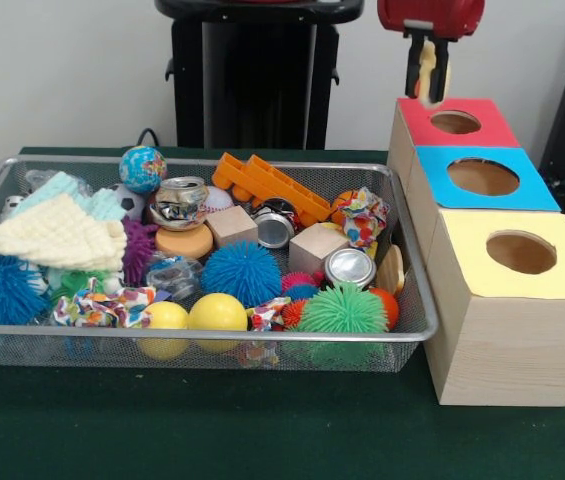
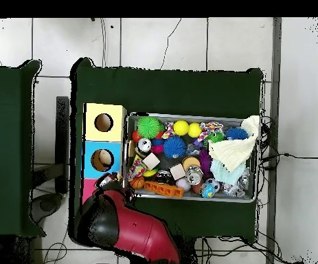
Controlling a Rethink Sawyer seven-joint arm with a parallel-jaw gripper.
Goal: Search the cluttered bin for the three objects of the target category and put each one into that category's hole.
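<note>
The red and black gripper [image 1: 428, 72] hangs above the red-topped wooden box [image 1: 492, 128], its two dark fingers pinching a pale, rounded wooden piece [image 1: 427, 70]. That piece stands upright, long axis vertical, lower end pointing down just to the left of the round hole in the red top [image 1: 455, 122]. Its exact shape is hard to make out, since the fingers cover both flanks.

Next in the row sit the blue-topped wooden box [image 1: 527, 185] and the yellow-topped wooden box [image 1: 507, 330], each with its own round hole.

The wire mesh bin [image 1: 212, 335] lies beside the boxes, packed with clutter. Two plain wooden cubes [image 1: 232, 225] rest near the middle, and a flat wooden disc [image 1: 392, 270] leans against the bin's wall on the box side, partly hidden behind a crushed silver can [image 1: 349, 266].

In the overhead view the red arm [image 2: 130, 230] covers the red-topped box almost entirely, and the gripper cannot be told apart there.
</note>
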